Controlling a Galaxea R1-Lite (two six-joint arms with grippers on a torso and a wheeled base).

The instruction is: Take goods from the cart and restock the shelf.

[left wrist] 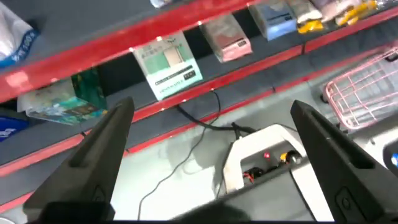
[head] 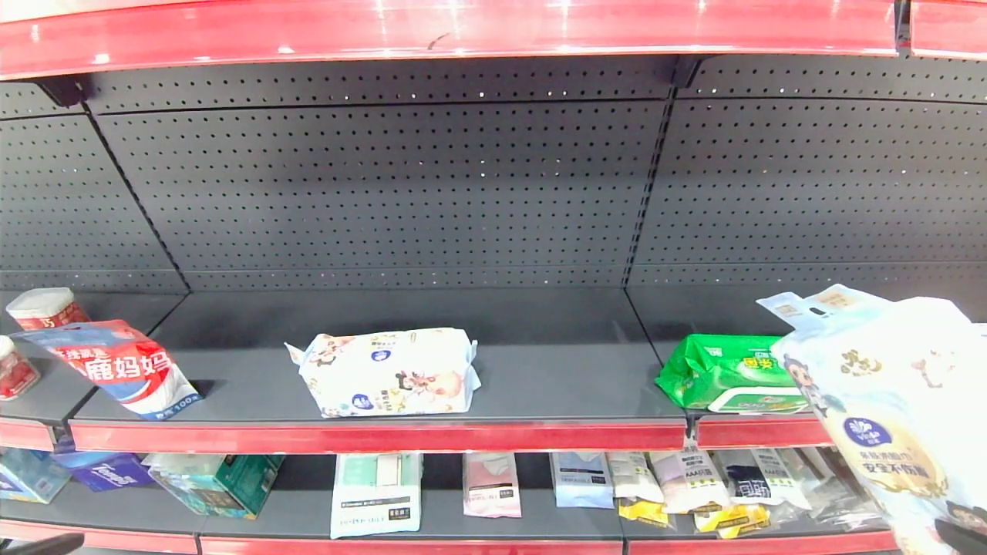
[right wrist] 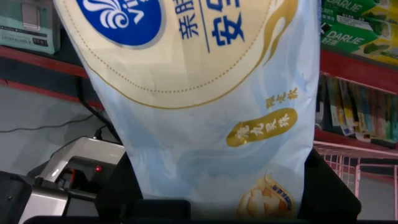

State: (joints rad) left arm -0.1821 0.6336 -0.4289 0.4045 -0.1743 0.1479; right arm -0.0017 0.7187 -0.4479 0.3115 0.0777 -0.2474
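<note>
1. My right gripper (right wrist: 214, 202) is clamped on a pale blue pack (head: 887, 401), held before the right end of the shelf (head: 540, 347), not yet placed.
2. My left gripper (left wrist: 211, 155) hangs spread wide and empty, lower down.
3. On that shelf lie one matching pack (head: 389, 371), one green pack (head: 725, 374) and one red-and-blue bag (head: 123, 366). Most of it is bare, so I judge restocking barely begun.

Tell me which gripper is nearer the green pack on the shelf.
Right. The right gripper holds a pale bag just beside the green pack; the left gripper hangs open low, by the lower shelf.
</note>
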